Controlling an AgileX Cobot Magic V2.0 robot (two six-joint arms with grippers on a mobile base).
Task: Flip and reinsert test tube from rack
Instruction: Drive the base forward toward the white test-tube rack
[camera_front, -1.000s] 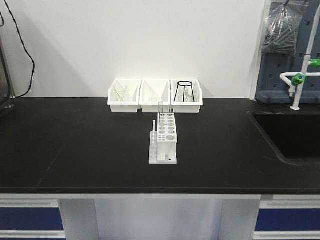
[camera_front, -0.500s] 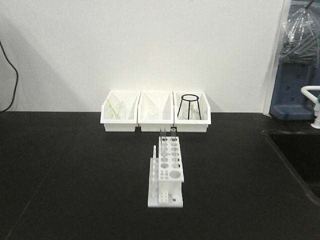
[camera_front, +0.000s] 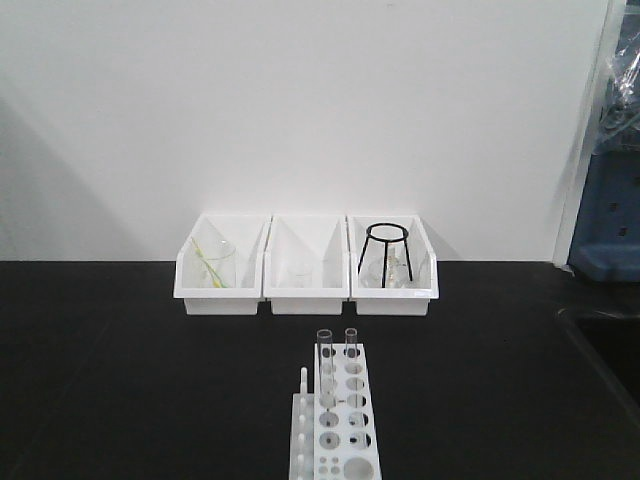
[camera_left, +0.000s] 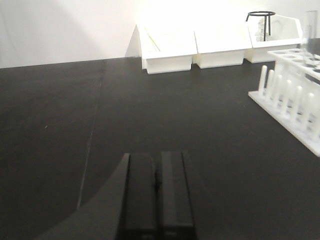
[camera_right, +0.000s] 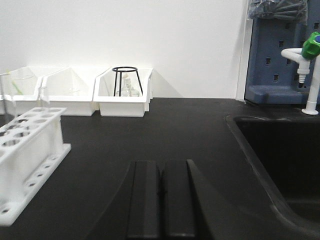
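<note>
The white rack (camera_front: 336, 420) stands on the black bench at the bottom middle of the front view, with upright pegs (camera_front: 304, 400) on its left side. Two clear test tubes (camera_front: 324, 352) stand in holes at its far end. The rack shows at the right in the left wrist view (camera_left: 292, 97) and at the left in the right wrist view (camera_right: 27, 145). My left gripper (camera_left: 158, 155) is shut and empty, low over the bench left of the rack. My right gripper (camera_right: 161, 162) is shut and empty, right of the rack.
Three white open-fronted bins (camera_front: 305, 270) stand against the back wall; the right one holds a black wire tripod (camera_front: 386, 250). A sunken black sink (camera_right: 280, 150) lies to the right, with a green-capped tap (camera_right: 310, 55) and a blue pegboard (camera_right: 272, 55) behind it.
The front view has come closer to the bench: the bins and rack look larger and the rack has slid to the bottom edge. The rack and tubes have not moved on the bench.
</note>
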